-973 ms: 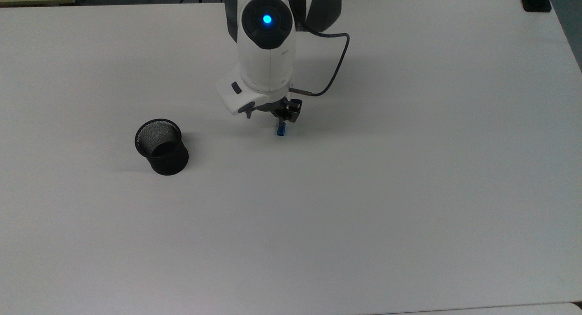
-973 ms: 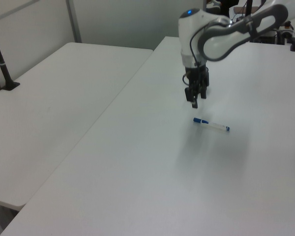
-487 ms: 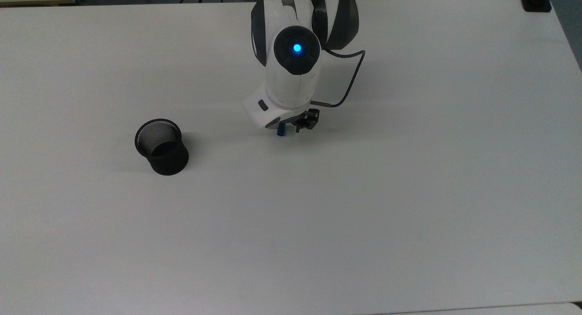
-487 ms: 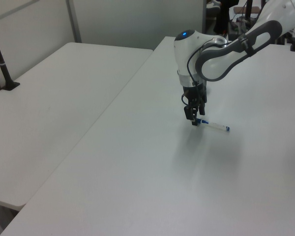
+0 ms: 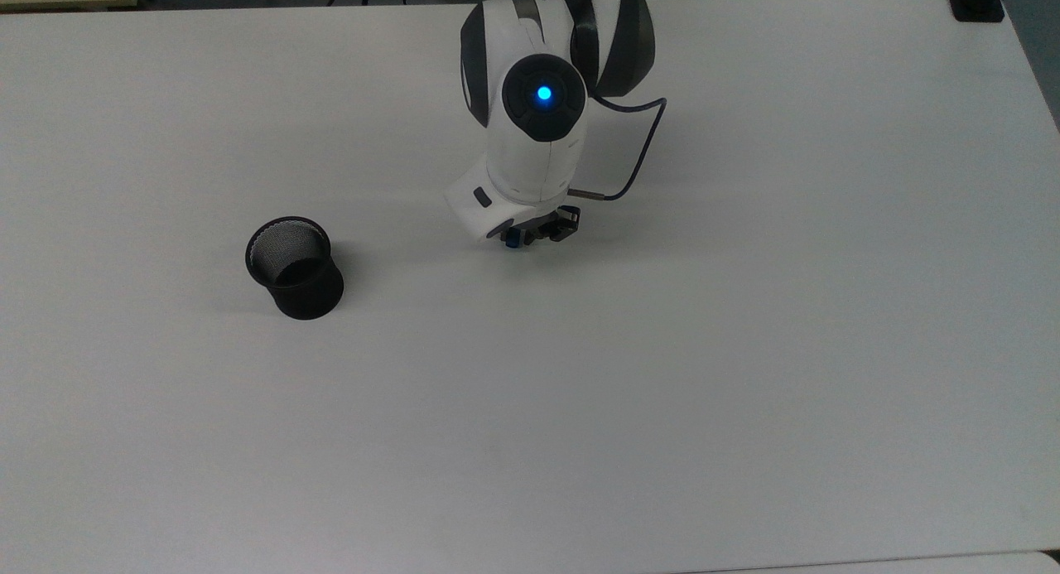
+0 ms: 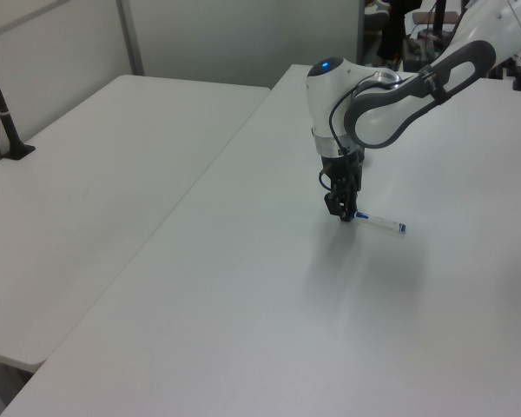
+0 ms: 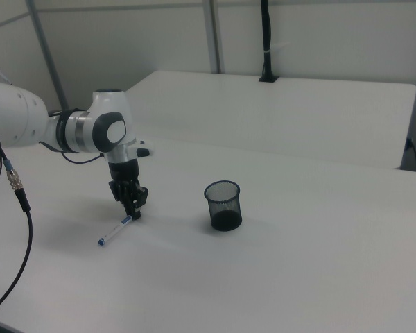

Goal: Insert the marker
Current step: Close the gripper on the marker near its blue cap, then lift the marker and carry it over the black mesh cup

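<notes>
The marker [image 6: 380, 222] lies flat on the white table [image 5: 662, 392], white barrel with a blue cap; in the right view the marker [image 7: 115, 231] slants down towards the right view's left. My gripper [image 6: 344, 215] is down at table level over the marker's cap end, open, with one finger on each side of the cap. In the top view the arm covers most of the marker [image 5: 513, 241], leaving a blue tip visible under the gripper [image 5: 530, 234]. The black mesh cup [image 5: 294, 267] stands upright well off to the top view's left, also seen as the cup [image 7: 223, 205] in the right view.
A second white table [image 6: 95, 191] adjoins at the left view's left, with a black clamp post [image 6: 4, 113] on it. A dark cable [image 5: 638, 151] loops from the arm's wrist. A black mount [image 5: 977, 2] sits at the table's far corner.
The arm swung towards the top view's right and came down; the gripper dropped from above the table to the marker's cap end. Marker and cup have not moved.
</notes>
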